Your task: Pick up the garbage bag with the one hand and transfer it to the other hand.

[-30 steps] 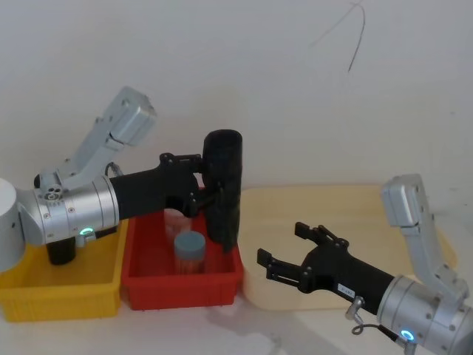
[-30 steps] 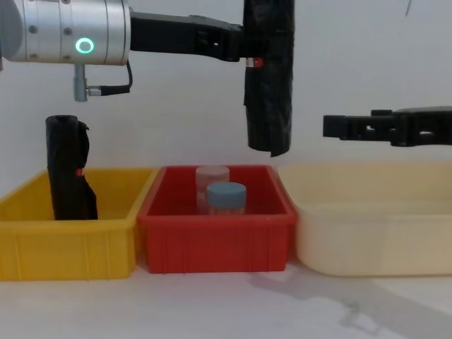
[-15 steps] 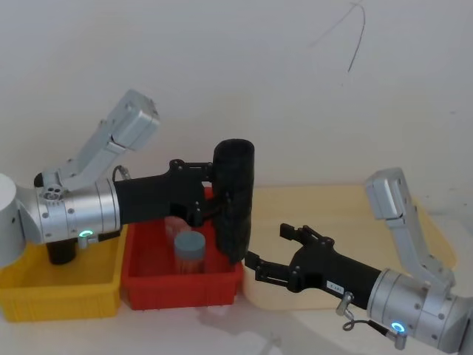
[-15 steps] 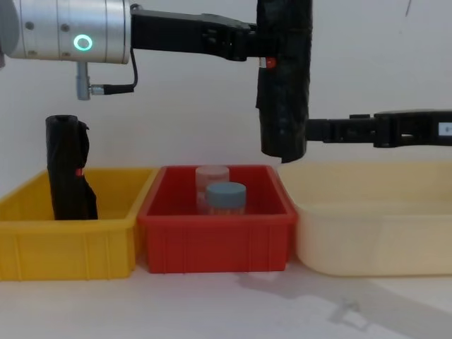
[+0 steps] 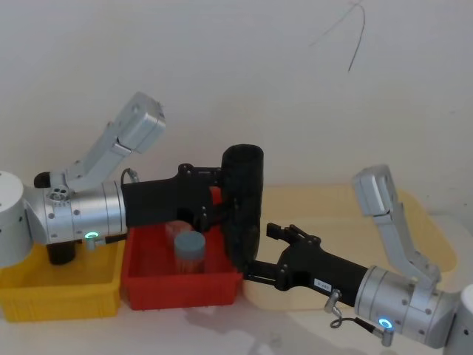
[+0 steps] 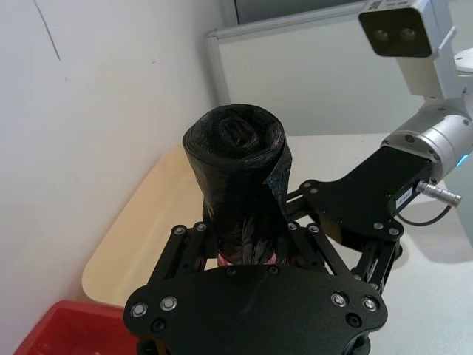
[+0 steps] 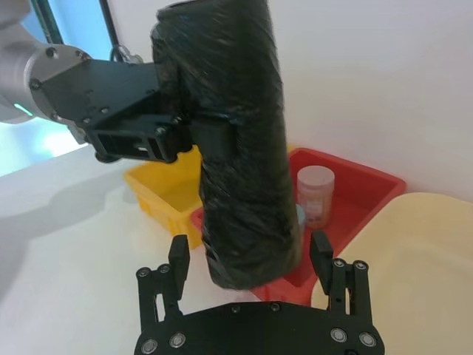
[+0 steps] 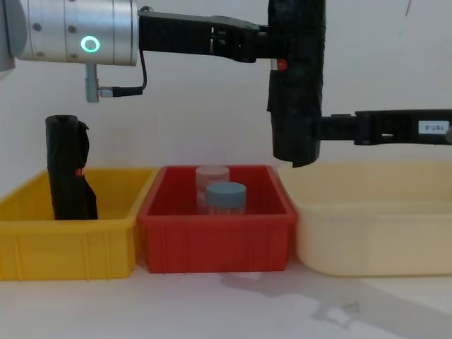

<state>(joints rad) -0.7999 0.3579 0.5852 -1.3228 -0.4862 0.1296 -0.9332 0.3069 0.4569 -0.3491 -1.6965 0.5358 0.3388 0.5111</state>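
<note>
The garbage bag [image 8: 296, 85], a tight black roll, hangs upright in the air above the line where the red bin [image 8: 215, 244] meets the cream tray [image 8: 374, 240], its lower end clear of both. The left gripper [image 8: 275, 53], on the arm with the green ring light, is clamped on the roll's upper half, reaching in from the left. The right gripper [image 8: 325, 128], on the arm with the blue light, reaches in from the right at the level of the roll's lower end. In the right wrist view its two fingers [image 7: 179, 255] stand apart, one on each side of the roll, with a gap showing on both sides.

The three containers sit in a row on a white table [image 8: 212, 304], with the yellow bin [image 8: 63, 251] on the left. A rumpled black roll [image 8: 67, 169] stands upright in the yellow bin. A blue-capped jar [image 8: 226, 198] and a pink-capped jar [image 8: 212, 175] stand in the red bin. The wall [image 5: 222, 74] behind is plain white, with a thin dark line [image 5: 358, 37] at its upper right. The left wrist view takes in a pale panel [image 6: 310, 74] across the room.
</note>
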